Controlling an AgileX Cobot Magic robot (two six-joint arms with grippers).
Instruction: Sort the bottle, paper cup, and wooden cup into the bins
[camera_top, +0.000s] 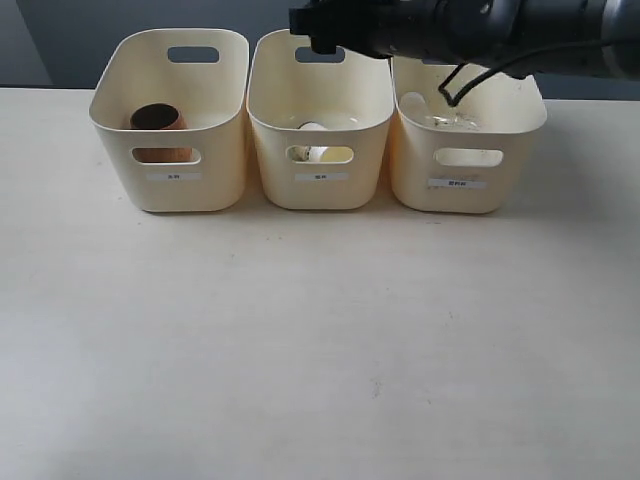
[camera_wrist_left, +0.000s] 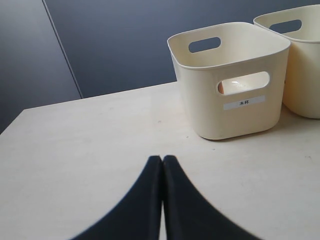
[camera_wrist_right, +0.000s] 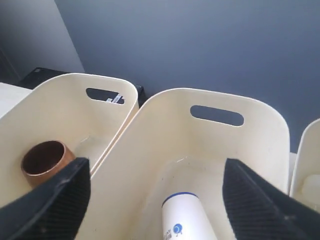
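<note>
The label on the left bin (camera_wrist_left: 230, 80) reads 木杯; the other two labels are too small for me to read. My left claw (camera_wrist_left: 162, 159) is clenched, tips touching, holding nothing above the tabletop (camera_top: 300, 340). My right claw (camera_wrist_right: 155, 175) is spread wide over the middle bin (camera_top: 320, 120), gripping nothing. The wooden cup (camera_top: 157, 120) stands in the left bin, the paper cup (camera_wrist_right: 185, 217) lies in the middle bin, and the bottle (camera_top: 435, 115) lies in the right bin (camera_top: 465, 150).
</note>
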